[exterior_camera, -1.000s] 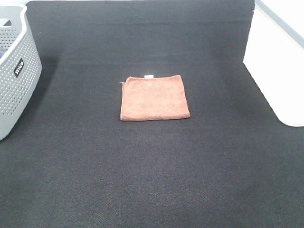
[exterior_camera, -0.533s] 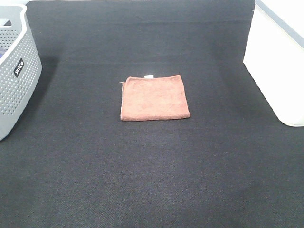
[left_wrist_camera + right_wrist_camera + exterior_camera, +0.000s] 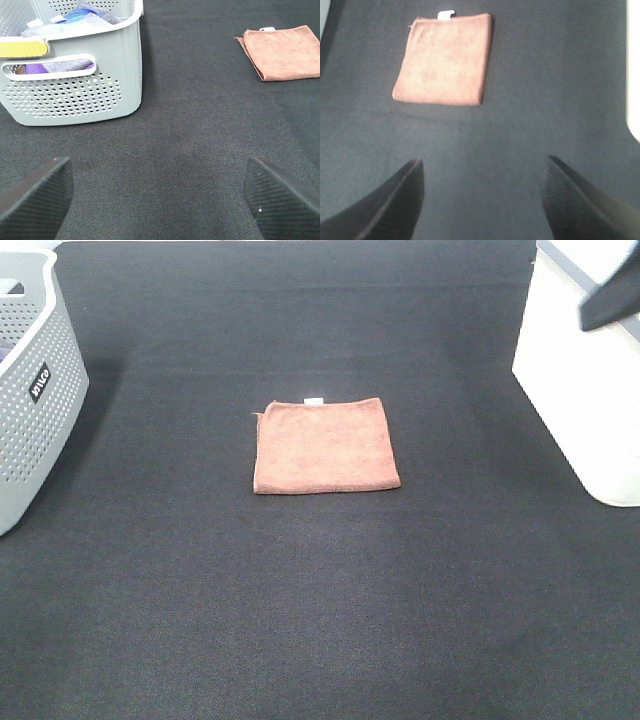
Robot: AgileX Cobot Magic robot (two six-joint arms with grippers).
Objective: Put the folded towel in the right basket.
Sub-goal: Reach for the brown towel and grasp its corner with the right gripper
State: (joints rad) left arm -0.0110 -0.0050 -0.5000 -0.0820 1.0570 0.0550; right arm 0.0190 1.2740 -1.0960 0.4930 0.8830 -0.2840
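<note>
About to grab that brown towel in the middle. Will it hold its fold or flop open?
Probably floppy: the towel is thin folded cloth lying flat, so a one-edge pinch would likely let layers hang open. It looks light. Pushed, it may bunch on the textured mat rather than slide.

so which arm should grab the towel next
Right. The right pincer is open with the folded towel ahead of it, and the white basket stands on that side. The left pincer, also open, sits by the grey basket, with the towel off to one side.
</note>
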